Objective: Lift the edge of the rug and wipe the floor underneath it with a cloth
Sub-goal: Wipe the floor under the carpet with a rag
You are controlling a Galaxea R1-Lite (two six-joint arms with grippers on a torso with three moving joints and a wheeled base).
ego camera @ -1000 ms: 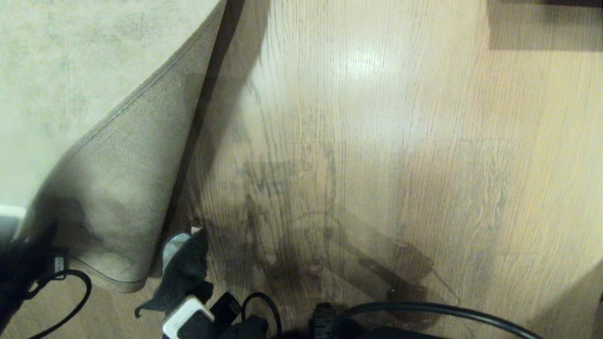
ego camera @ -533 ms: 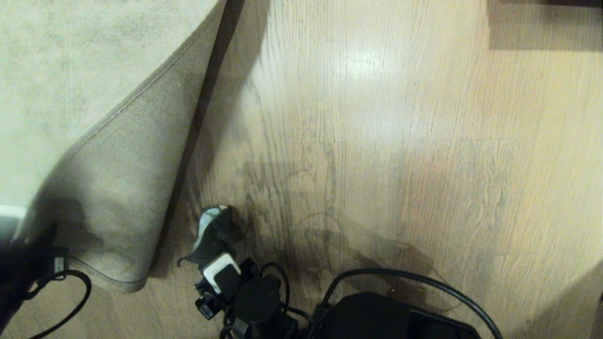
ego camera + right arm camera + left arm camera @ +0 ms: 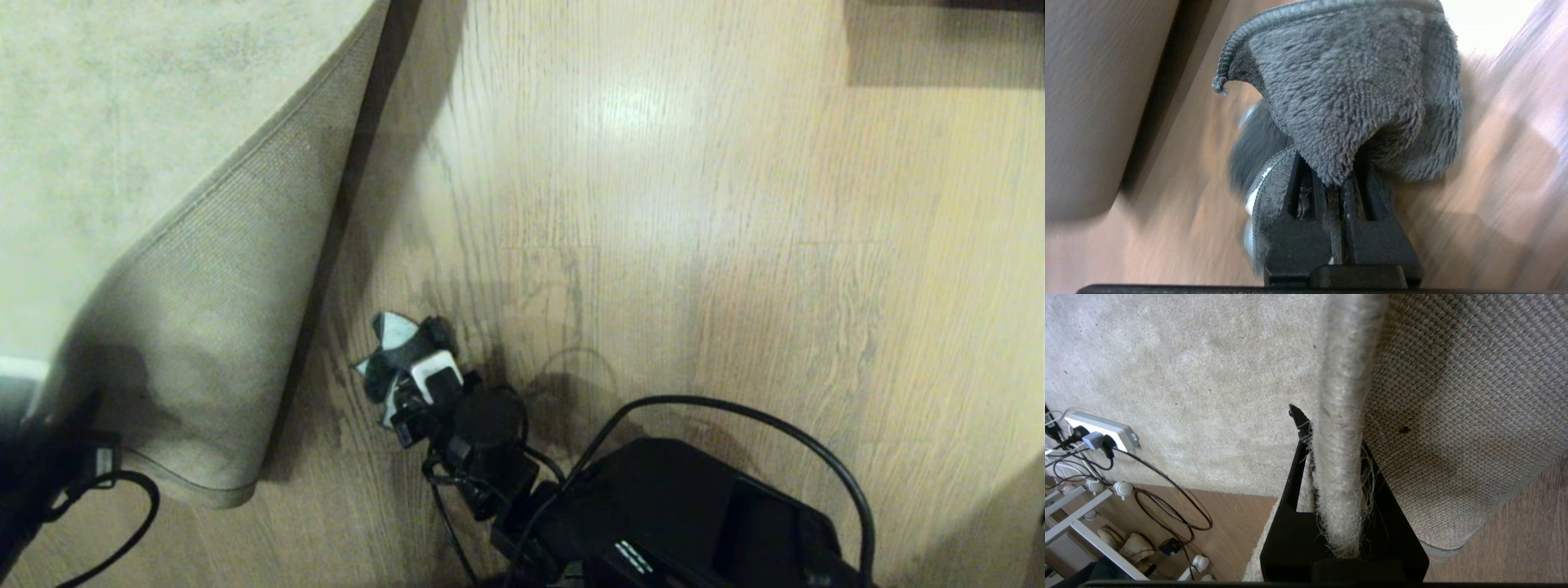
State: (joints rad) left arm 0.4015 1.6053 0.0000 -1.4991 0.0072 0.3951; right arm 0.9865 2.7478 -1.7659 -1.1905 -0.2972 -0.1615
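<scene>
My left gripper (image 3: 1331,428) is shut on the rug edge (image 3: 1343,375) and holds it up off the floor, so the corner folds over and shows its woven tan backing (image 3: 204,327). To the right of that fold lies bare wood-grain floor (image 3: 653,204). My right gripper (image 3: 412,371) is low over the floor just right of the lifted flap, shut on the grey cloth (image 3: 392,336). The right wrist view shows the cloth (image 3: 1343,94) bunched over the right gripper (image 3: 1331,175), with the floor beneath blurred.
A white power strip (image 3: 1100,430) with plugged cables lies on the rug behind the lifted corner, next to a white rack's legs (image 3: 1081,522). A dark furniture base (image 3: 939,41) sits at the far right. The right arm's black cable (image 3: 735,408) loops over the floor.
My right gripper with the cloth has come down toward the floor, away from me and slightly right. The left gripper and lifted rug corner have not moved.
</scene>
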